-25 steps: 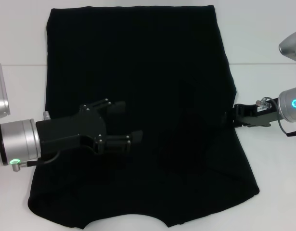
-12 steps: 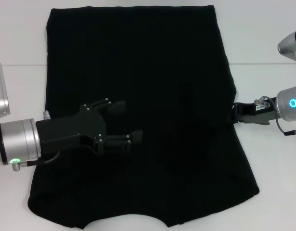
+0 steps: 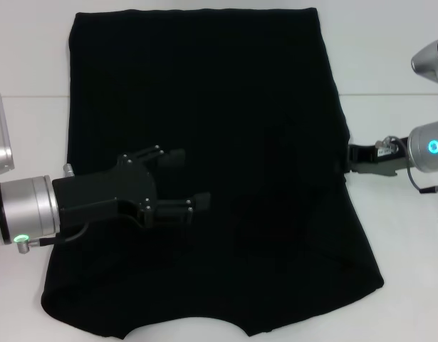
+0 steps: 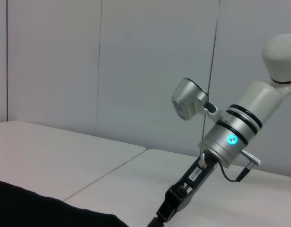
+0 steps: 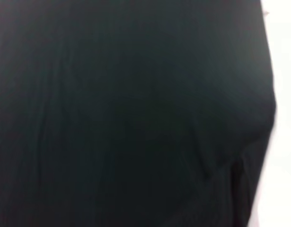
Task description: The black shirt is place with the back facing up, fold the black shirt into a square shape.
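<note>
Lying flat across the centre of the head view, the black shirt covers most of the white bench, plain side up, sleeves apparently already folded in, its neckline curve at the bottom edge of the frame.

Left gripper: lower left of the frame, well above the cloth, fingers apart and holding nothing.

Right gripper: middle right of the frame, at the shirt's side edge. Its fingers are lost against the black fabric, so I cannot tell whether they are apart or clamped on the hem. The left wrist view shows the right arm reaching down toward the shirt edge, tip cut off at the frame bottom.

Step in hand, as I judge it: securing both sides for a crosswise fold. To do it well, pinch only the outer edge layers at matching positions left and right, lift evenly, and carry together so the fold lands square without dragging wrinkles.
</note>
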